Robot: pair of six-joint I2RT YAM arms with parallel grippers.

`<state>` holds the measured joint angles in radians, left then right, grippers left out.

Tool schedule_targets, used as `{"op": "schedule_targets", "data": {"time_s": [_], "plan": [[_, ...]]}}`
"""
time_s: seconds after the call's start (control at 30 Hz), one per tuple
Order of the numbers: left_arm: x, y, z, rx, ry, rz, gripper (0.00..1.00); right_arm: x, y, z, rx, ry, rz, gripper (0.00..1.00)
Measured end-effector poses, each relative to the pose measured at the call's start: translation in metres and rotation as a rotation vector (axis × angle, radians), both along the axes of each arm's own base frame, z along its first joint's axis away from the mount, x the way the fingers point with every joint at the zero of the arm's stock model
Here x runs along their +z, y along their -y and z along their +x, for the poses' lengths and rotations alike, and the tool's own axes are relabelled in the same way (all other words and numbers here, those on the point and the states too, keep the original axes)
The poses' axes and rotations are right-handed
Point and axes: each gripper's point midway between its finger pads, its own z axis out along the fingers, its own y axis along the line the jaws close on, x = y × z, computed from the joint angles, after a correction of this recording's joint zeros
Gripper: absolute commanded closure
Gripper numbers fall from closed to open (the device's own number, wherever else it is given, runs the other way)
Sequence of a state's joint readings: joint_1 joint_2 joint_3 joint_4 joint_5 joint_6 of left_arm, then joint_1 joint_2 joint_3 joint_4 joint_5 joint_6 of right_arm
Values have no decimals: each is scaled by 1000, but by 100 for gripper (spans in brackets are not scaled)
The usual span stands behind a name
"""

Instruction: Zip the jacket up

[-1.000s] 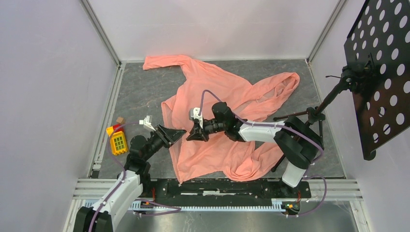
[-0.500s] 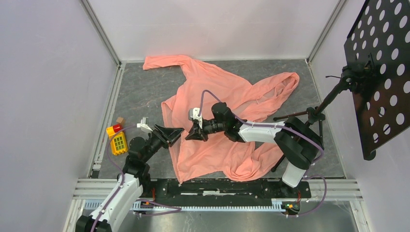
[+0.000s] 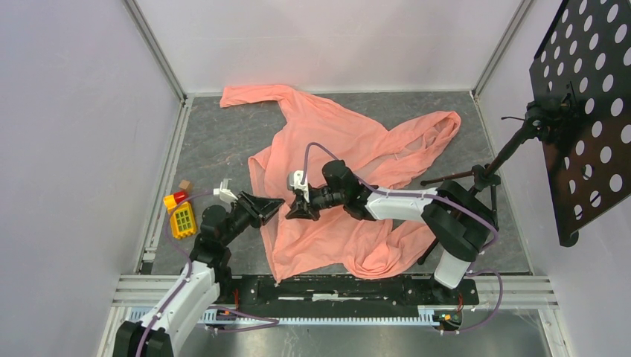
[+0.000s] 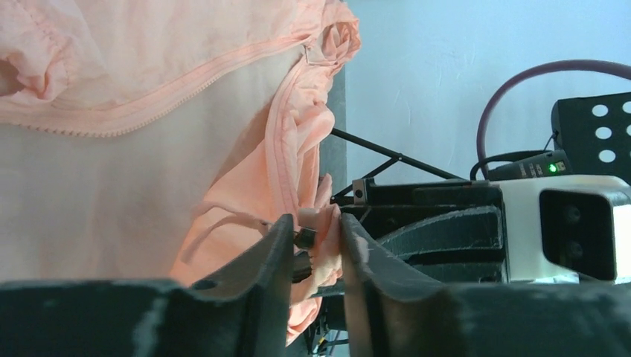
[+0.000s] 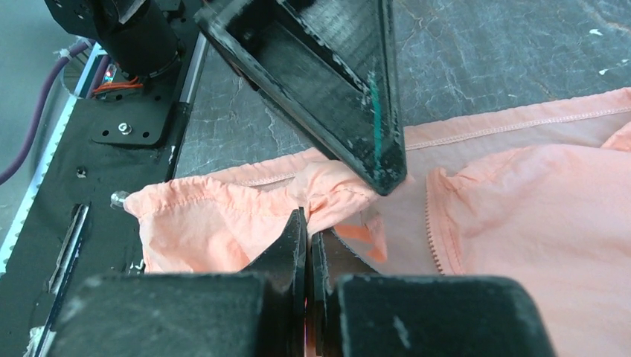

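Salmon-pink hooded fabric jacket point(image 3: 350, 141) lies rumpled across the grey stone-look tabletop point(image 3: 216, 141). Left gripper point(image 4: 312, 227) is closing on a fold of its front edge, and right gripper point(image 5: 307, 216) is clamped tight on the fabric just beside it!

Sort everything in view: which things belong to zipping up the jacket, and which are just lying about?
Belong to the job: jacket, left gripper, right gripper.
Just lying about: yellow toy block, black perforated stand.
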<state>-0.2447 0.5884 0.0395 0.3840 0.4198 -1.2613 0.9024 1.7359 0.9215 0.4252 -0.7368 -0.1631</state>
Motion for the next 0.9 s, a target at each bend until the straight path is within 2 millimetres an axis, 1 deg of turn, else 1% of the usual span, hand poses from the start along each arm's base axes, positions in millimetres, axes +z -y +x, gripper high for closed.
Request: {"op": "schedule_targets", "data": {"time_s": [0.03,0.1,0.17,0.2,0.27,0.33,0.4,0.47,0.57,0.63,0.7,0.77,0.83,0.87,0.9], "plan": [[0,0,1,-1,-1,5,75,-1,0,-1,0,2,-5,85],[0,1,3,-6,-1,23,81,-3,-1,-2,-2,2,-19,78],[-2,1,4,-15,6,49,89,-4,0,-2,-11,-4,-31,58],[-3,1,4,-19,8,58,93,-4,0,-2,-16,-14,-34,51],[-7,3,3,-42,25,91,97,-4,2,-2,-32,-39,-45,36],[-6,4,3,-61,54,111,98,-2,6,-1,-49,-74,-53,26],[-3,7,0,-97,101,129,98,3,11,5,-77,-112,-51,22],[1,11,-3,-134,143,140,98,10,20,15,-112,-166,-35,19],[8,14,-8,-169,203,149,98,19,32,35,-169,-229,-10,19],[14,15,-10,-180,239,152,98,20,39,44,-203,-267,-6,19],[21,15,-13,-187,274,151,98,20,41,46,-218,-308,-4,22],[26,15,-15,-184,297,148,98,20,39,43,-220,-362,1,24],[22,13,-18,-179,271,154,98,20,36,41,-219,-413,9,27],[18,12,-19,-177,251,158,98,20,34,40,-218,-442,14,29],[12,11,-20,-173,217,165,98,21,33,39,-218,-464,22,34]]}}
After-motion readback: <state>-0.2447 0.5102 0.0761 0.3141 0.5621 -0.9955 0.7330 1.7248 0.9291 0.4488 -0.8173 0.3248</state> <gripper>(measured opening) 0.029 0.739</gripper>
